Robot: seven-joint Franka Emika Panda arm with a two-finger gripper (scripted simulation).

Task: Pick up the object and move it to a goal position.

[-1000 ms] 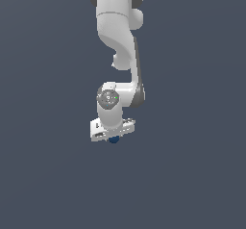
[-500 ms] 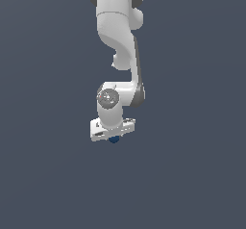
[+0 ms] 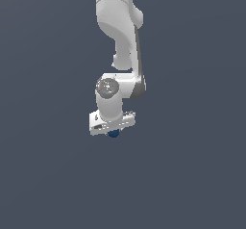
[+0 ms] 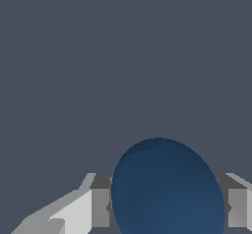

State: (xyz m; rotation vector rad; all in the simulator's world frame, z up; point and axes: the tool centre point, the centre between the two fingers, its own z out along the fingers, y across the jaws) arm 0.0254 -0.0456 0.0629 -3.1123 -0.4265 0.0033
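The object is a small dark blue ball [image 3: 113,133]; in the exterior view only its lower part peeks out under the white hand of the arm. My gripper [image 3: 113,132] points down over it, its fingers hidden behind the hand. In the wrist view the ball [image 4: 167,189] fills the space between the two grey finger pads [image 4: 100,207], which press against its two sides. The gripper [image 4: 167,208] is shut on the ball.
Around the arm there is only a plain dark grey-blue ground [image 3: 192,175]. No other objects, containers or edges show in either view.
The arm with the ball has shifted very slightly, a little upward; otherwise the pose and the grip look the same.
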